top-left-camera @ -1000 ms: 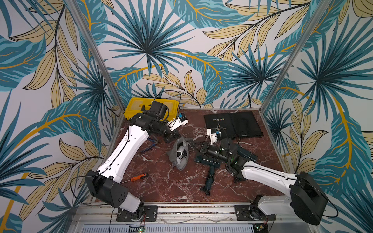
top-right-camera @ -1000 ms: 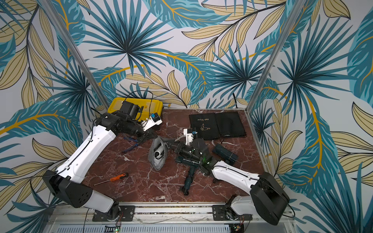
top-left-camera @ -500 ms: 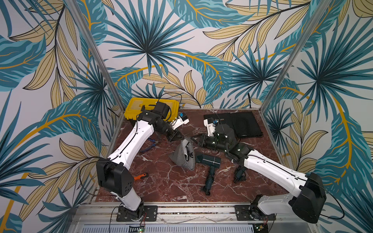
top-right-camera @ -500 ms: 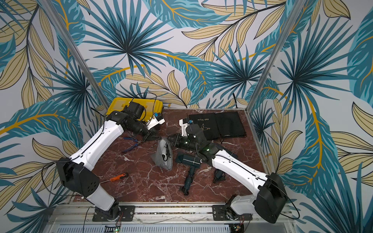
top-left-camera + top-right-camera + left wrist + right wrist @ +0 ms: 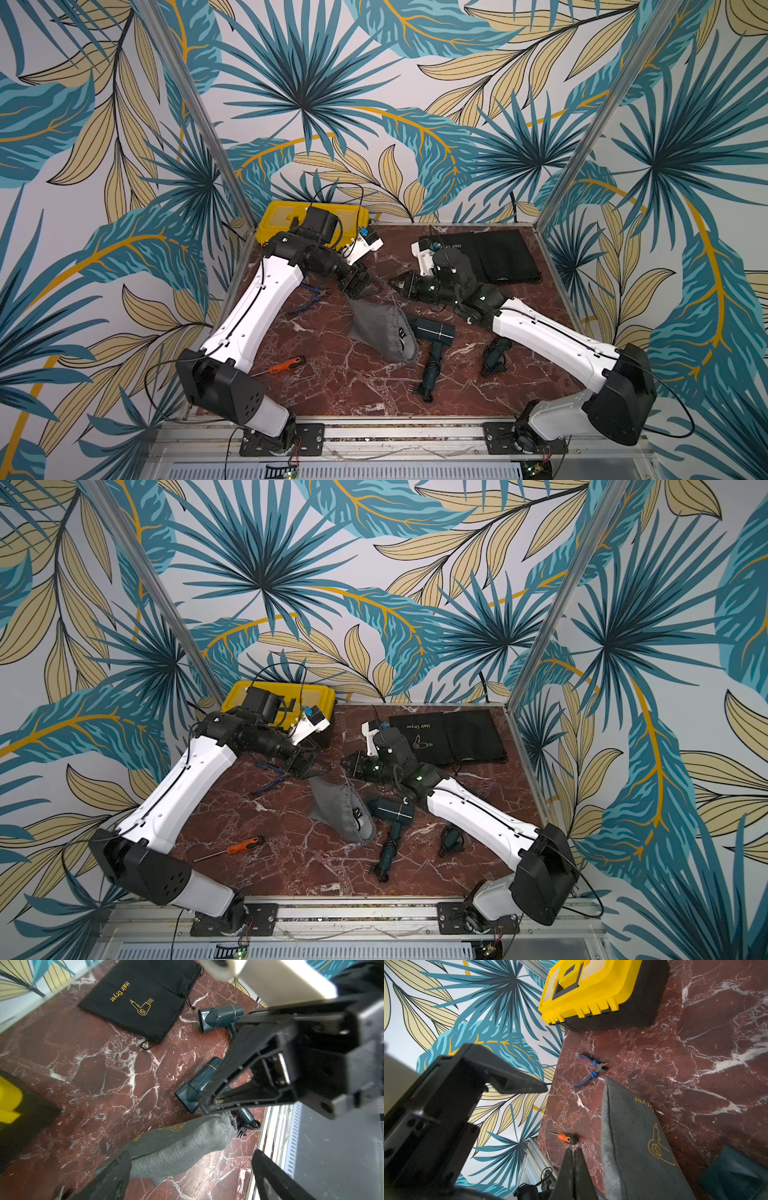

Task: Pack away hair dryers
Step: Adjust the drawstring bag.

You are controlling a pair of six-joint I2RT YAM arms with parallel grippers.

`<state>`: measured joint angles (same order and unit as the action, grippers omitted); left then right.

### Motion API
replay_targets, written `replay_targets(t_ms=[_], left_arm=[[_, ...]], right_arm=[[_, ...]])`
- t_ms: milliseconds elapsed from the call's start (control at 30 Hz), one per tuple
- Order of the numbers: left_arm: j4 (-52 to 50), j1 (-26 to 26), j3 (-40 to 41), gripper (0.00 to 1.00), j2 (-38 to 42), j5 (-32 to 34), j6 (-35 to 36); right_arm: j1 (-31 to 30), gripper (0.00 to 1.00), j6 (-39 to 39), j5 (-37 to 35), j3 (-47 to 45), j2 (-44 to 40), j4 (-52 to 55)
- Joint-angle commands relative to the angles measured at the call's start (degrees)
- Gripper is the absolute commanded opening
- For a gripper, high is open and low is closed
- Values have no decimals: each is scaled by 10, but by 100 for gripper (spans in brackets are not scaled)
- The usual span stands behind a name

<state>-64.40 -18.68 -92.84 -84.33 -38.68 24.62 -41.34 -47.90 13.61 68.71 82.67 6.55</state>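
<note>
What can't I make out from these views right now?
Grey pouch: fabric hides its contents in both top views.
Second dryer: body under the right arm in top views; only its corded handle shows.
Left hand: clear of the pouch, but dark and blurred in the left wrist view.

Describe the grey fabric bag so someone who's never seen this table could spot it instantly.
On the red marble table, look near the middle. The grey bag lies there beside a teal hair dryer; unlike the flat black bags at the back, it bulges.
</note>
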Motion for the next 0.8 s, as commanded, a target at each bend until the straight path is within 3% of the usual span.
replay_targets(t_ms=[0,200,400,567,767], left_arm=[[2,3,28,90,60,-7,-6],[41,3,92,93,88,-75,-9],[203,3,194,94,74,-76,-95],[258,-1,209,99,47,-133,-113],[312,-8,208,100,35,-115,-151]], right_arm=[[1,0,14,13,31,9,12],[1,0,4,21,57,21,6],[1,0,-42,37,42,17,-57],[1,0,-73,49,33,14,-101],[1,0,-94,52,24,15,-126]])
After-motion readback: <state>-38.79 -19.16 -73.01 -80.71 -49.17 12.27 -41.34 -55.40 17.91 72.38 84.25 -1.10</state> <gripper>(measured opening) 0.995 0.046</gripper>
